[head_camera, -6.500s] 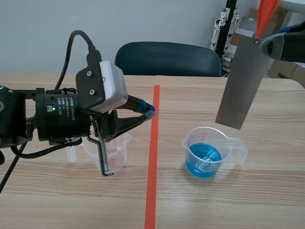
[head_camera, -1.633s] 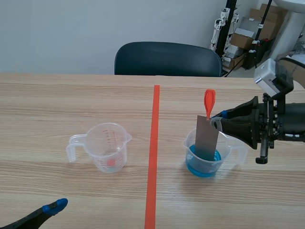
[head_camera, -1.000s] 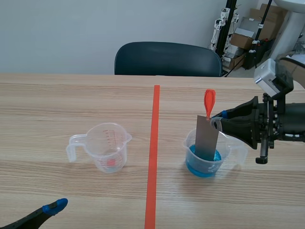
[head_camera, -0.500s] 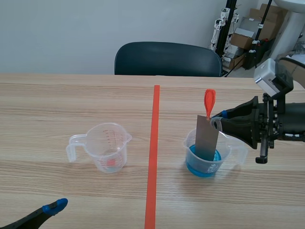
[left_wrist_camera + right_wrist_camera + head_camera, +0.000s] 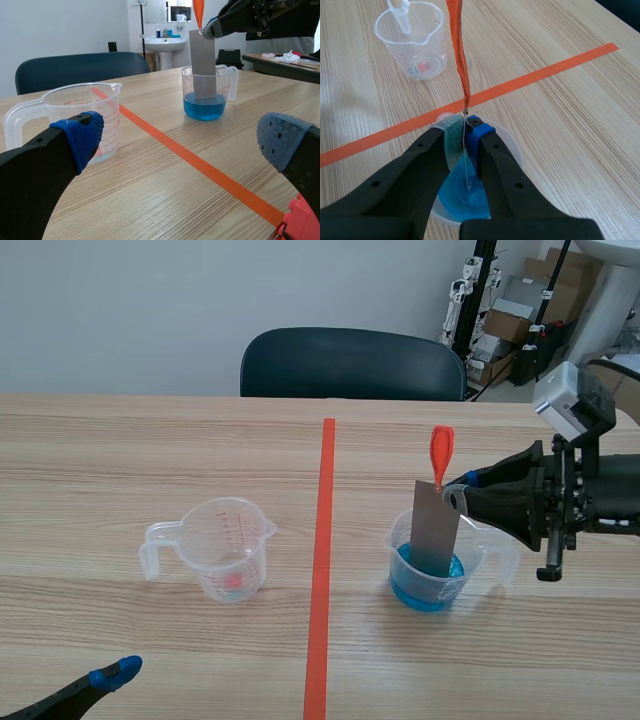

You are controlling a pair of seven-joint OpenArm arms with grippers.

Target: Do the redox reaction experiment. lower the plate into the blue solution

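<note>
Holding the thin grey metal plate by its top edge. My right gripper is pinched narrow on it, one pad on each face; in my own wrist view the plate runs edge-on between my fingers. A floppy orange-red strip fixed at the plate's top rises just ahead of my fingertips.

The plate hangs roughly upright below the gripper. Its lower end is inside the clear plastic measuring cup directly under me and dips into the blue solution. From the left wrist view the bottom edge reads below the liquid line. Whether it touches the cup floor, I cannot tell.

Further out, beyond the orange-red tape line, a second clear plastic measuring cup with red markings stands well apart from my right gripper, with a small red patch at its bottom. My left gripper rests low near that second cup, fingers spread wide, holding nothing.

Step in hand, as I judge it: the lowering itself, close to done. The plate is in the solution, but most of it is above the liquid.

Next move calls for one of two things:
- Ease down a touch more, straight and slow, so the plate does not nudge the light cup.
- Let go gently so the plate leans on the rim.

Risk on release: the plate may slide and tip the cup.
</note>
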